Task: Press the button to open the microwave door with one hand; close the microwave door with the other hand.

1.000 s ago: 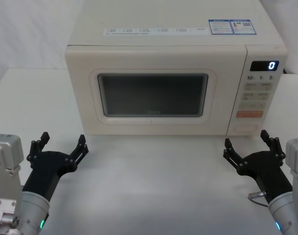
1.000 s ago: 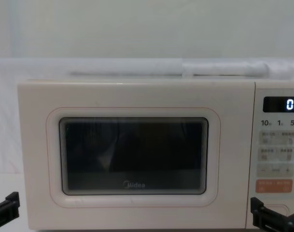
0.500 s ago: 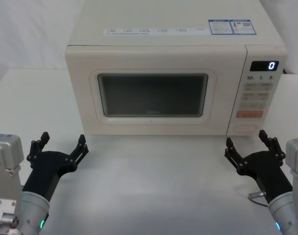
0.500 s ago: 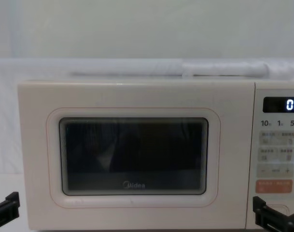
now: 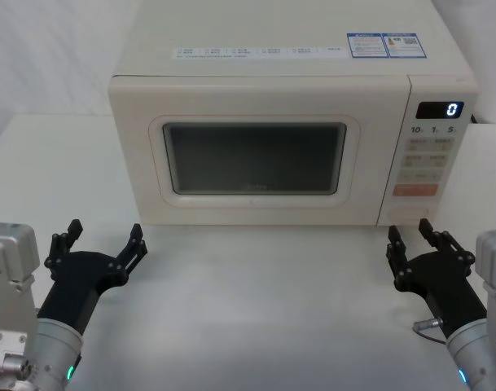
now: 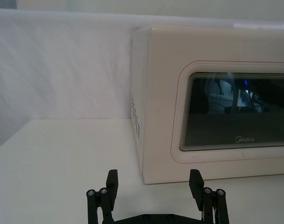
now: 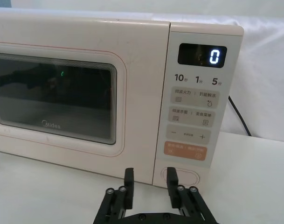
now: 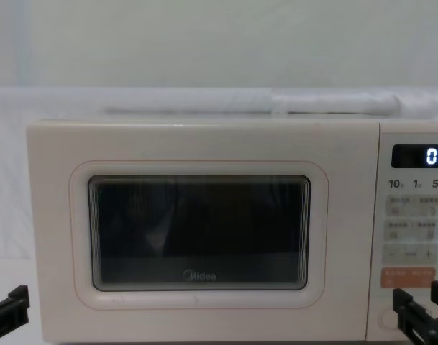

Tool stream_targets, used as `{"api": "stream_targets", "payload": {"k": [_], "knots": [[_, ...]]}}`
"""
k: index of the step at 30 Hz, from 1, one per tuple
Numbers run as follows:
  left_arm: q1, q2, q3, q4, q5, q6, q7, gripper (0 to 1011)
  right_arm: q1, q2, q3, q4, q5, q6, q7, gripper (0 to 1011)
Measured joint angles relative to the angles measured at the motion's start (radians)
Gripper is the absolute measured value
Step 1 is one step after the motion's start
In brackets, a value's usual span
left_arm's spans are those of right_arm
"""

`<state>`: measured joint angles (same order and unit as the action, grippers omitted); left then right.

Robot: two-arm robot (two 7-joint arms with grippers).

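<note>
We are lining our right gripper (image 5: 412,240) up at the lower right of the head frame, just in front of the button (image 7: 182,177), which sits at the bottom of the control panel (image 7: 197,109), under the orange key (image 7: 185,151). Its fingers are narrowed but still apart, holding nothing. In the right wrist view one fingertip is overlapping the button's left end, though we cannot tell if it is touching yet. Our left gripper (image 5: 99,254) is waiting at the lower left, spread wide and empty, above the surface (image 5: 256,301) near the closed microwave door (image 5: 254,155).

The risk, as we judge it: with two separated fingers, one could slide past the button's edge or drift up onto the orange key and start something other than the door release. If the door springs open, it could swing toward the waiting left gripper.

We are counting one microwave, one door, one large button, one orange key, one lit display (image 5: 441,109) and two grippers.
</note>
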<state>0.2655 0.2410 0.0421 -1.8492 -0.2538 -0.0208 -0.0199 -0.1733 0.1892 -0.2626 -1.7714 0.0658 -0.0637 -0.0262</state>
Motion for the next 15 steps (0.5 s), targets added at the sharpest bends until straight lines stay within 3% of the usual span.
{"api": "stream_targets", "payload": {"k": [15], "knots": [[0.000,0.000,0.000,0.000,0.000,0.000,0.000,1001,0.000,0.000,0.000,0.000,0.000,0.000,0.000,14]]}}
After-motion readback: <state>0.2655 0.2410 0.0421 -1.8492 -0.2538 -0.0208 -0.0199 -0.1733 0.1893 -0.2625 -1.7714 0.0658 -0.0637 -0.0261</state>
